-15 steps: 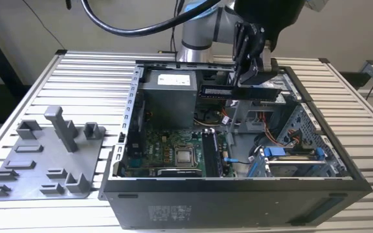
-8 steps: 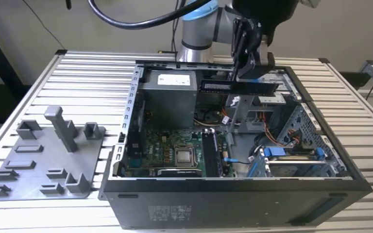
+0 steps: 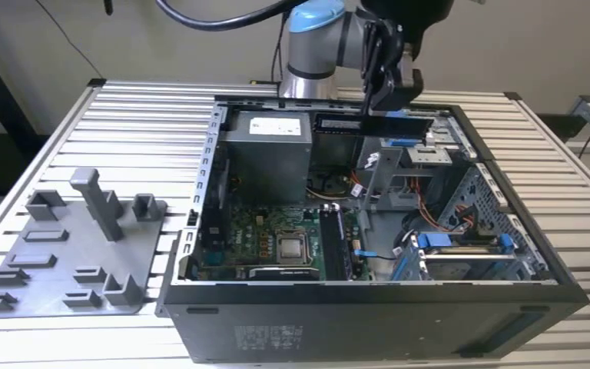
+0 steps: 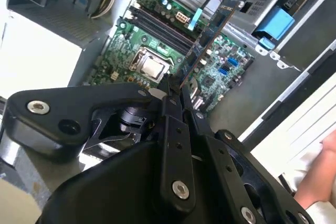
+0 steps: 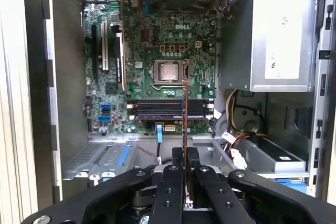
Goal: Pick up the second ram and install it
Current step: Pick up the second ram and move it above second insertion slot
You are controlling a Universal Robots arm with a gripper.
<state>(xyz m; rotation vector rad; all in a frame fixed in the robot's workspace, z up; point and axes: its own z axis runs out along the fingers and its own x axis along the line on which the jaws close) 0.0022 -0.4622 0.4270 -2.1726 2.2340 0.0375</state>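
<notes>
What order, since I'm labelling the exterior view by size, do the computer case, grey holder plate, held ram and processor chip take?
1. computer case
2. grey holder plate
3. second ram, clamped in the gripper
4. processor chip
The ram hangs above the case, so nearness may flatter it.

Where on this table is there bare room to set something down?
Bare slats of the table lie beyond the grey holder plate, on the exterior view's left of the computer case, and in a strip on its right. Inside the case is crowded; the hand holds the second ram above it.
</notes>
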